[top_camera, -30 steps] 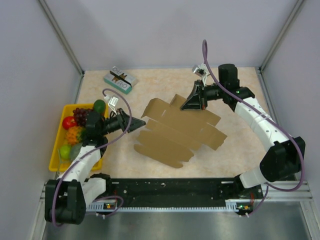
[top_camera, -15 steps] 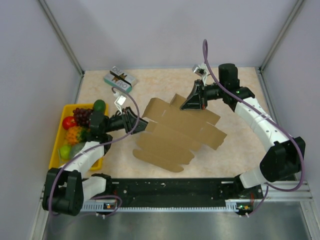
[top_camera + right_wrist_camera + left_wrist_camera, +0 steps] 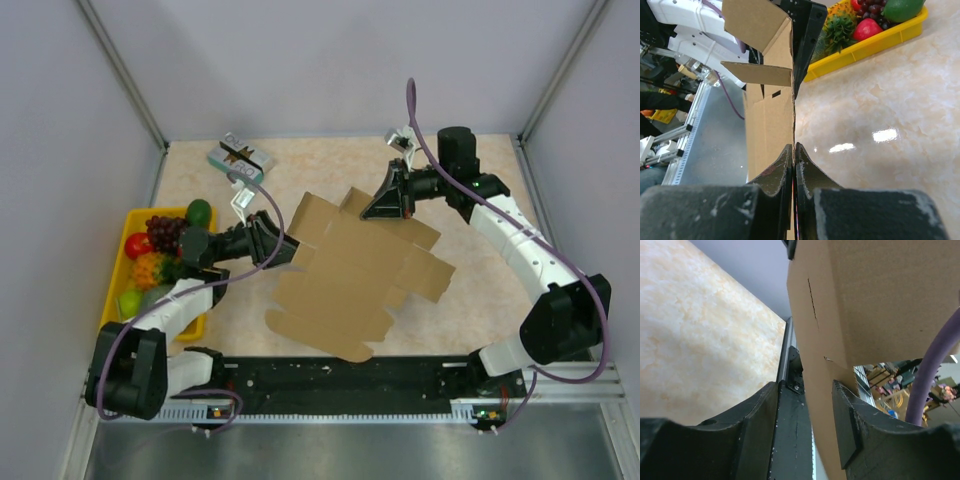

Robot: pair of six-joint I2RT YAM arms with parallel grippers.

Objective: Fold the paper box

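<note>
Over the table (image 3: pixel 450 320), right fingers (image 3: pixel 775 175) pinch the plain paper box (image 3: pixel 345 270); left fingers (image 3: pixel 850 435) straddle its edge, parted.

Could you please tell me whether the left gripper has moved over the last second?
Yes. In the top view, the left gripper has shifted rightward, away from the yellow tray. Its jaws now straddle the left edge of the paper box.
</note>
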